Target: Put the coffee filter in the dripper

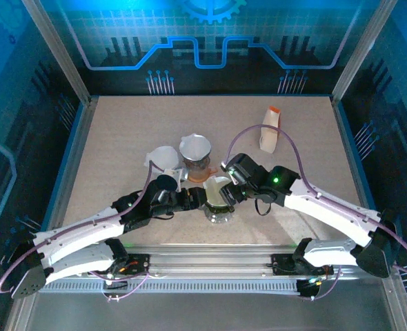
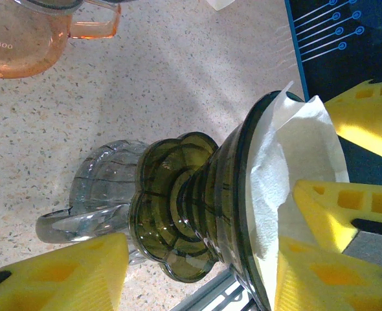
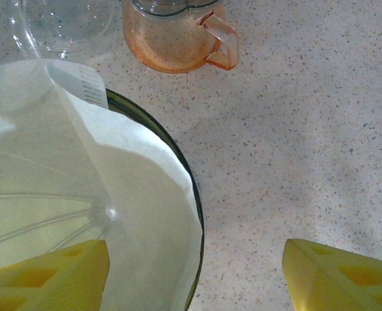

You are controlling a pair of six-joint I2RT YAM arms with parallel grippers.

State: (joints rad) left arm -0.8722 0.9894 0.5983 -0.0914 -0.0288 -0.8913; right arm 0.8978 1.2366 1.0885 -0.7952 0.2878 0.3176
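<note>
White paper filter [image 3: 133, 194] sits in dark green glass dripper [image 2: 197, 201]; right end effector [image 3: 196, 259] apart; left end effector [image 2: 207, 227] hold unclear; best press folds flush, gently.

The filter and dripper rim lie between the fingers [image 3: 337, 275] of the right gripper [image 3: 196, 253]; the dripper [image 3: 199, 214] rim crowds one finger, a carafe [image 3: 171, 39] stands ahead.

The coffee filter [image 3: 139, 188] sits inside the dripper [image 2: 197, 201], which stands on a glass server [image 2: 103, 175] at the near centre of the table [image 1: 121, 138]. Just beyond it is a handled carafe [image 1: 198, 170] with a cone [image 1: 195, 146] on top. Another cone [image 1: 163, 157] sits to that carafe's left. A carton [image 1: 271, 129] stands well apart, toward the far right.
</note>
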